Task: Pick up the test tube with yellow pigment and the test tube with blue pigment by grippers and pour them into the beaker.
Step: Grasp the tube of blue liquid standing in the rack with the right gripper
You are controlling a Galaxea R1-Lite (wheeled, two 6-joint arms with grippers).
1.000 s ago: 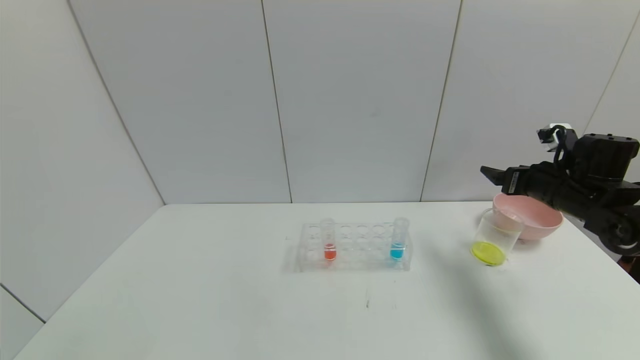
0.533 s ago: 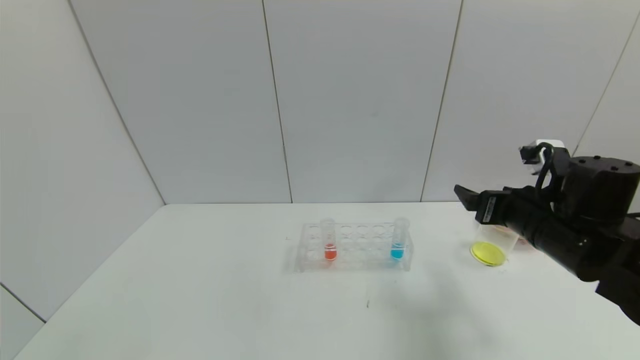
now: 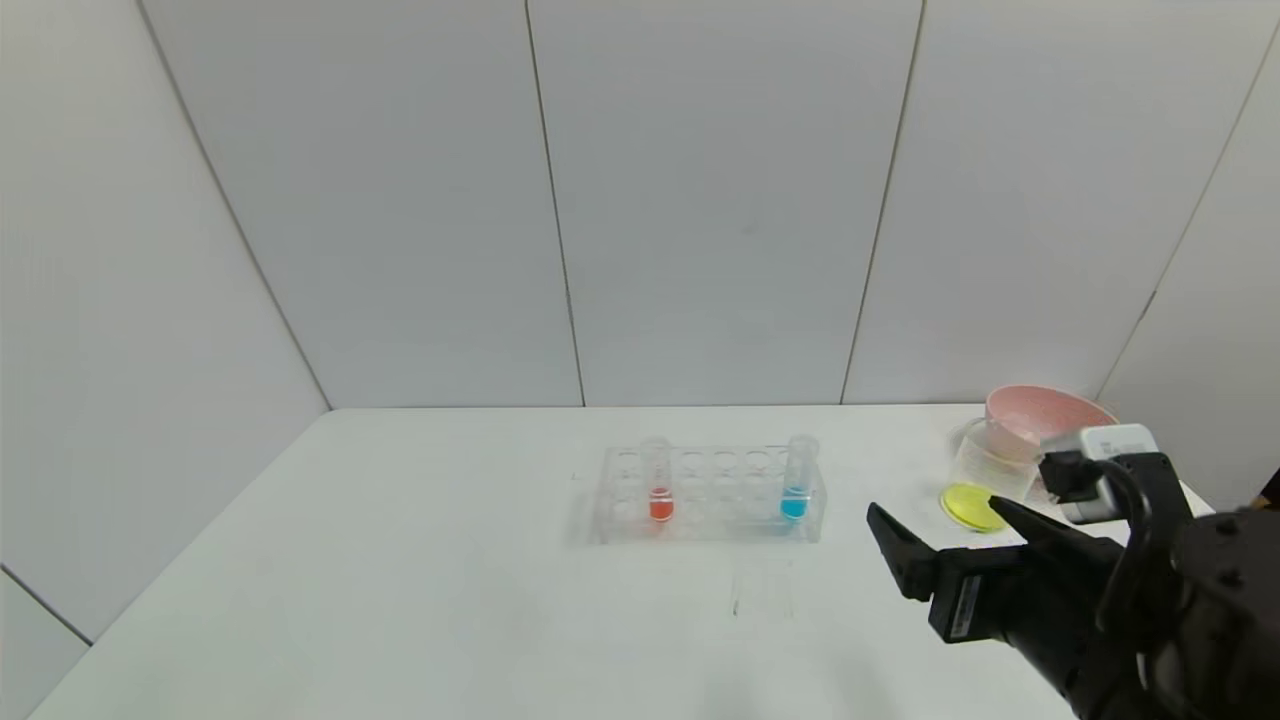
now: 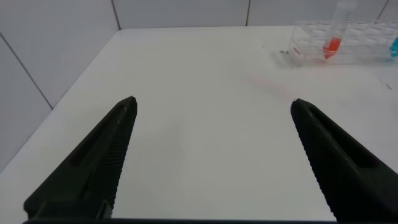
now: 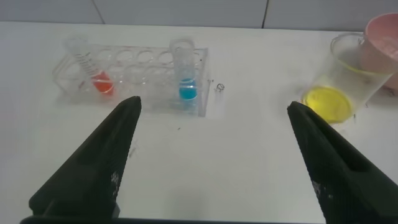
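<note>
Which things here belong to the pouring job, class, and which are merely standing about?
Job: blue test tube standing in the rack; beaker already holding yellow liquid; right gripper, open, well above the table between rack and beaker.

Standing about: red-orange test tube, clear rack, pink bowl, left gripper, open, off to the side.

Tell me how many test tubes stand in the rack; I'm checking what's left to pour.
2. The red tube stands near the rack's left end, the blue tube at its right end. No yellow tube is visible; yellow liquid lies in the beaker.
</note>
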